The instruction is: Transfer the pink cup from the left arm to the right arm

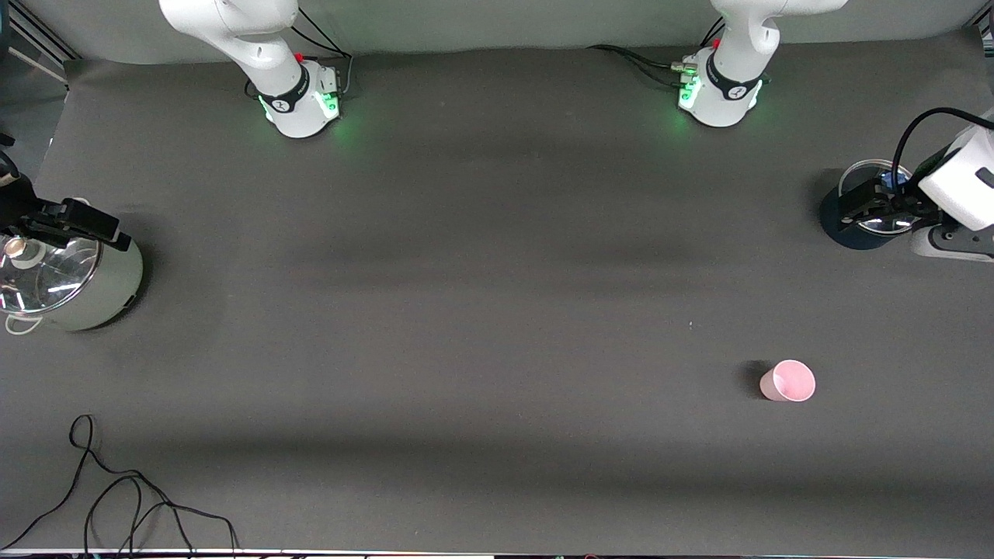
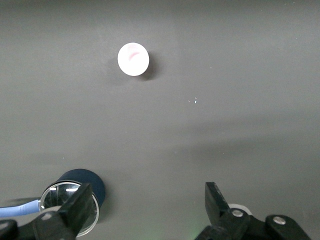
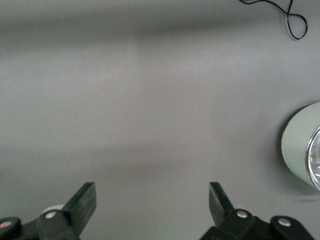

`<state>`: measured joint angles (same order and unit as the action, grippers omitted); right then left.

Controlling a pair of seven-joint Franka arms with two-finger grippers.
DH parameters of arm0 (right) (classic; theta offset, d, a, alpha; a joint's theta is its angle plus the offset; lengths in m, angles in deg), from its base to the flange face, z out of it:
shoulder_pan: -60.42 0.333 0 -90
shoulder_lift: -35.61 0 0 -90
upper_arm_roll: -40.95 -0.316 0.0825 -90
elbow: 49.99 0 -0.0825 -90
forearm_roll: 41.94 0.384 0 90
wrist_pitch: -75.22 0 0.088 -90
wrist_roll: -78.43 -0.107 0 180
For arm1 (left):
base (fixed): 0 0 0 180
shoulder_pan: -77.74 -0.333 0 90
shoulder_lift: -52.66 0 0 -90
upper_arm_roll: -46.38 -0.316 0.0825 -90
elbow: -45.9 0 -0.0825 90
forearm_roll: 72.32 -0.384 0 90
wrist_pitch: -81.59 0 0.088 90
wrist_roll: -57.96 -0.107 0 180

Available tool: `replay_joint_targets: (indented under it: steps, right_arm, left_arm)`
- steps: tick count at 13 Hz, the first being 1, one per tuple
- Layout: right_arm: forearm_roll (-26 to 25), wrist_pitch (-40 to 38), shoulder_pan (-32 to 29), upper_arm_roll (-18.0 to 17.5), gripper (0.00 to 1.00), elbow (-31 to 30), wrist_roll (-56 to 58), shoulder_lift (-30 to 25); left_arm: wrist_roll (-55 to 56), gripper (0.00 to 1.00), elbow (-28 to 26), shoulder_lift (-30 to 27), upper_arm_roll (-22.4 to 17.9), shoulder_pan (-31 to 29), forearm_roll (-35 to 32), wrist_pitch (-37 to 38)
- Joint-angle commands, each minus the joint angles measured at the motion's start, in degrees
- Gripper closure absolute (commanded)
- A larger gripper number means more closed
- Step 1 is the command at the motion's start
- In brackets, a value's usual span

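Note:
The pink cup (image 1: 788, 380) stands upright on the grey table toward the left arm's end, nearer to the front camera than the dark blue pot. It also shows in the left wrist view (image 2: 133, 59), apart from the fingers. My left gripper (image 1: 876, 206) hangs over the dark blue pot, open and empty (image 2: 148, 202). My right gripper (image 1: 78, 221) hangs over the pale green pot at the right arm's end, open and empty (image 3: 151, 200). Neither gripper touches the cup.
A dark blue pot with a glass lid (image 1: 846, 229) (image 2: 82, 182) stands at the left arm's end. A pale green pot with a glass lid (image 1: 101, 287) (image 3: 300, 147) stands at the right arm's end. A black cable (image 1: 116, 497) (image 3: 295, 20) lies near the front edge.

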<state>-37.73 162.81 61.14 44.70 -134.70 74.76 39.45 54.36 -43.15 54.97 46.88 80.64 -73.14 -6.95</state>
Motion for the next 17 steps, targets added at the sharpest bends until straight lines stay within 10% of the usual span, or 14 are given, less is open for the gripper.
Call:
replay_joint_targets:
  steps: [1,17]
  right_arm:
    - [1.0,-0.8,-0.5,0.0,0.00,1.1,1.3,0.6]
    - [0.9,-2.2,-0.5,0.5,0.00,1.0,1.4,0.3]
  left_arm:
    - [-0.3,0.00,1.2,0.0,-0.4,0.8,-0.8,1.2]
    - [-0.4,0.00,1.6,0.7,-0.4,0.8,-0.8,0.3]
